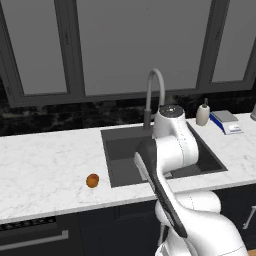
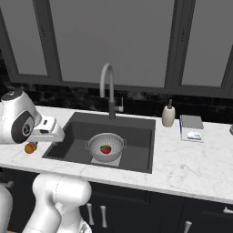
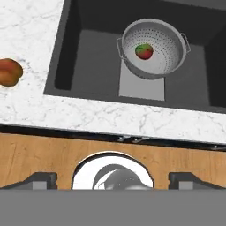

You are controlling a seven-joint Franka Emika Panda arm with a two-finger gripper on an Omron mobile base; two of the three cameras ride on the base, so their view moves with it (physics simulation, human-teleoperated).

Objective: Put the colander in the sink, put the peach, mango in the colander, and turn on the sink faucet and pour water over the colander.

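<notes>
The silver perforated colander [image 2: 106,146] [image 3: 153,48] stands in the dark sink [image 2: 136,132] [image 3: 66,57] on its pale bottom plate. Inside it lies the red-and-green mango [image 2: 105,149] [image 3: 144,51]. On the marble counter left of the sink rests the orange peach [image 1: 92,180] [image 3: 9,73], which my arm partly hides in the right base view [image 2: 30,148]. Behind the basin rises the grey gooseneck sink faucet [image 1: 155,90] [image 2: 108,86], and no water runs from it. My gripper [image 3: 114,180] is open and empty, high over the counter's front edge, apart from both fruits.
A white soap pump bottle [image 2: 169,115] and a blue-and-white flat object [image 2: 191,128] stand on the counter right of the sink. Dark cabinet fronts run below the counter edge. My own arm hides the sink's middle in the left base view.
</notes>
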